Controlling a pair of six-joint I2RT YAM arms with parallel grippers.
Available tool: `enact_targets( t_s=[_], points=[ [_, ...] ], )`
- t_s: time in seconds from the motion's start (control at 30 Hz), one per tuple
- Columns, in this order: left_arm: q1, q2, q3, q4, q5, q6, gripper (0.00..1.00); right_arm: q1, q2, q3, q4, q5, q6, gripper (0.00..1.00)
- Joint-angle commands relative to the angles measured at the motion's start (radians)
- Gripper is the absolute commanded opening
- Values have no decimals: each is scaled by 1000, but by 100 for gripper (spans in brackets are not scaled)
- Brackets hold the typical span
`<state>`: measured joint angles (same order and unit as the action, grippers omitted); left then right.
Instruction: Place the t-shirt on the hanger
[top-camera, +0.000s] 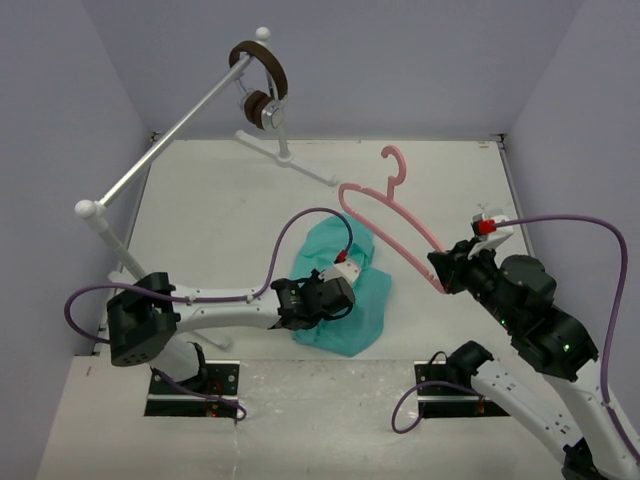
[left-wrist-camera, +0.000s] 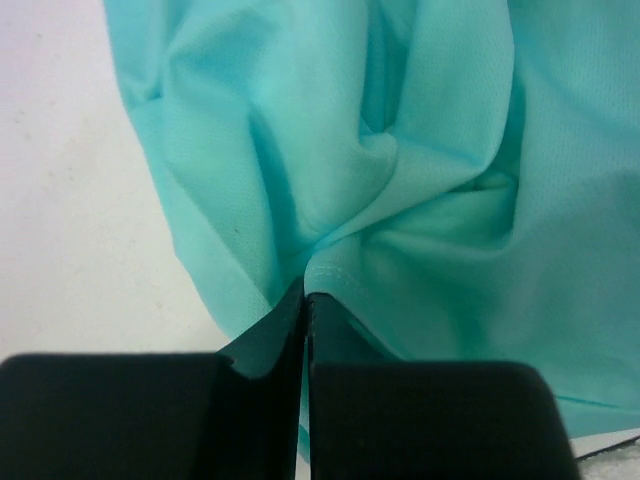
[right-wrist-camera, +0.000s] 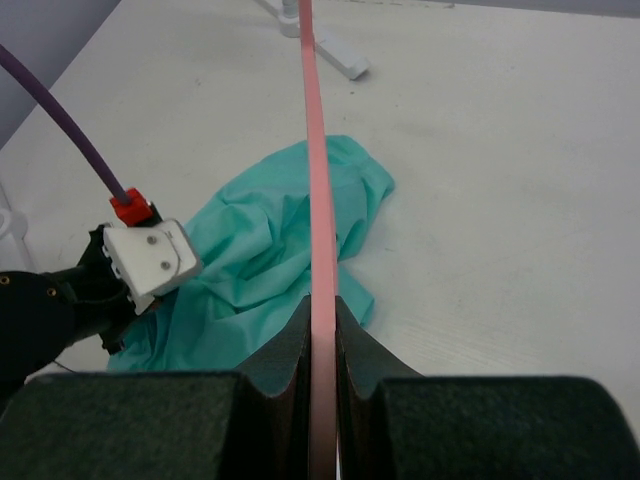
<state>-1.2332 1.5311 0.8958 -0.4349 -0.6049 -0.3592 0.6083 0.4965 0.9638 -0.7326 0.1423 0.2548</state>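
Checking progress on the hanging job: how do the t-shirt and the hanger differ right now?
Colour: the t-shirt is teal, the hanger pink. Shape: the t-shirt lies crumpled on the table, the hanger is a thin rigid frame. Shared: each is pinched, t-shirt by the left gripper, hanger by the right gripper.

- The t-shirt (top-camera: 362, 300): teal-green and crumpled into a rumpled heap on the table. In the top view it sits just 6 o'clock of centre, with a hemmed edge nipped in the left gripper (left-wrist-camera: 306, 300).
- The hanger (right-wrist-camera: 317, 180): thin and pink, clamped at one end by the right gripper (right-wrist-camera: 320, 310). It sits at the shirt's 2 o'clock, hook toward 12.
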Motion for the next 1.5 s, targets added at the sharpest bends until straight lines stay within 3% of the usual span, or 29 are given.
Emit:
enact_targets(
  t_s=[0.0,0.1,0.27,0.47,0.57,0.7,0.87,0.9,0.93,1.0,1.1,1.23,1.33,1.47],
  points=[
    [57,-93,160,-34,-127,-42,0,1,-21,53,4,-4,-30,0],
    [101,-153,232,-9,-104,-12,0,1,-41,85,-34,4,-27,0],
    [132,-156,333,103,59,141,0,1,-92,181,-109,33,-20,0],
    [112,-54,414,179,514,265,0,1,-119,320,-196,109,-21,0],
    [64,26,384,228,599,291,0,1,-116,350,-232,159,-25,0],
    [15,169,340,295,563,214,0,0,-111,378,-279,305,-23,0],
    [14,185,283,385,474,150,3,0,-104,375,-288,301,-22,0],
    [14,186,295,377,453,149,7,0,-98,367,-288,298,-19,0],
    [14,184,307,352,432,149,19,1,-93,361,-288,294,-20,0],
    [15,160,326,309,350,139,49,1,-83,344,-288,295,-17,0],
    [14,80,344,254,249,115,65,-1,-78,331,-283,302,-14,0],
    [14,-33,354,129,96,32,65,-1,-75,326,-277,290,-16,0],
    [14,-116,309,-82,-23,-137,63,1,-72,320,-274,274,-19,0],
    [7,-285,68,-92,36,-311,62,1,-72,295,-253,255,-23,0]
  ],
)
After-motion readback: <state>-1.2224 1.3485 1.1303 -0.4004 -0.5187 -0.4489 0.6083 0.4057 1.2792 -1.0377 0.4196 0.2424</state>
